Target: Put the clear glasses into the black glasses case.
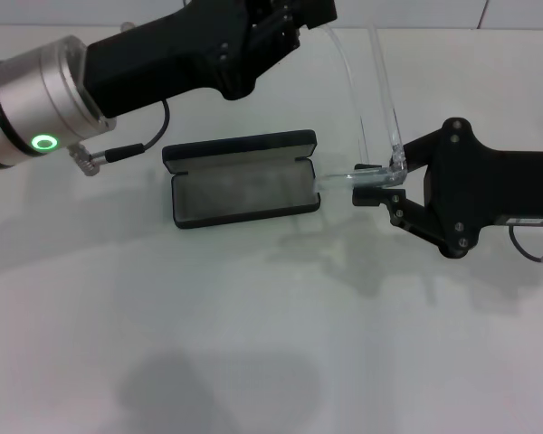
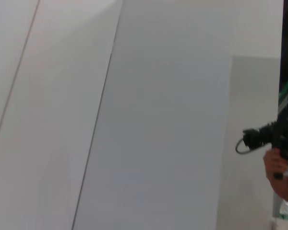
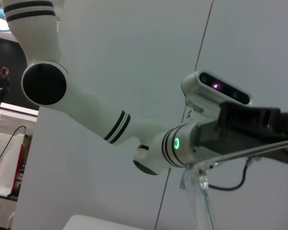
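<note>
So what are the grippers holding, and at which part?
Only the right gripper holds the glasses, at the front corner by the hinge; the left gripper is empty.

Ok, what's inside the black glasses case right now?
Only grey lining shows inside the open black glasses case. The clear glasses are outside it, held by the right gripper.

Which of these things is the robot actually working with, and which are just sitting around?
In use:
- clear glasses, held by the right gripper
- black glasses case, open on the table
- left gripper, empty, near one arm of the glasses
- right gripper, clamped on the glasses near the case

Just there:
- white table
- cable on the left arm
</note>
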You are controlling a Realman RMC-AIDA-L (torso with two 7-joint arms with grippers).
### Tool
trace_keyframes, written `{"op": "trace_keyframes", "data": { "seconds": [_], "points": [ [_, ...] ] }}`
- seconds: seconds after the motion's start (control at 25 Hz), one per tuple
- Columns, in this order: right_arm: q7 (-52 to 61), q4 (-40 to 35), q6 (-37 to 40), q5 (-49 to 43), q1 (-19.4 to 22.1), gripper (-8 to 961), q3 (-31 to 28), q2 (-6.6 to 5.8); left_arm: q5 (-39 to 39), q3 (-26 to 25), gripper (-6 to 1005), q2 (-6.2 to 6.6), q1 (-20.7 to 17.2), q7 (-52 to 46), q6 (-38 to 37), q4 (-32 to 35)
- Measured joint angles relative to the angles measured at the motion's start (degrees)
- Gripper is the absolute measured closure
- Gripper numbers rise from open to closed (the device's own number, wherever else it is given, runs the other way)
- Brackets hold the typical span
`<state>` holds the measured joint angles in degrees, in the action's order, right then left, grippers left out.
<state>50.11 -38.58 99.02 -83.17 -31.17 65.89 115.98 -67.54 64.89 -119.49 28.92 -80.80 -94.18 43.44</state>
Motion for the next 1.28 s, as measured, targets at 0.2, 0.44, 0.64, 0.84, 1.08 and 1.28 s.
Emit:
{"op": "trace_keyframes", "data": {
  "seconds": [0.2,0.44,0.64,0.84,1.08,1.28],
  "points": [
    [0.2,0.0,-1.0,-0.2,-0.2,869,1.9,-0.03,2.8,0.0,949,-0.03,-1.1,1.6,-2.6,0.8],
    [0.4,0.0,-2.9,0.4,-1.5,869,6.4,0.16,1.1,4.0,949,-0.01,0.3,4.1,-2.7,0.5],
    [0.4,-1.0,-2.2,3.1,-1.5,868,8.3,0.19,-2.2,4.7,948,-0.16,0.9,3.4,-0.8,-0.8],
    [0.4,-3.8,-1.7,3.8,-0.2,868,8.4,0.06,-2.7,4.4,948,0.18,0.6,-3.6,-0.2,-1.3],
    [0.4,-5.2,-1.4,4.7,0.4,869,8.4,0.09,-2.9,4.3,948,0.62,0.5,-8.4,0.1,-1.7],
    [0.4,-5.8,-0.9,6.0,0.3,868,8.4,-0.04,-4.9,4.3,948,0.63,0.8,-11.0,0.0,-1.7]
  ]
}}
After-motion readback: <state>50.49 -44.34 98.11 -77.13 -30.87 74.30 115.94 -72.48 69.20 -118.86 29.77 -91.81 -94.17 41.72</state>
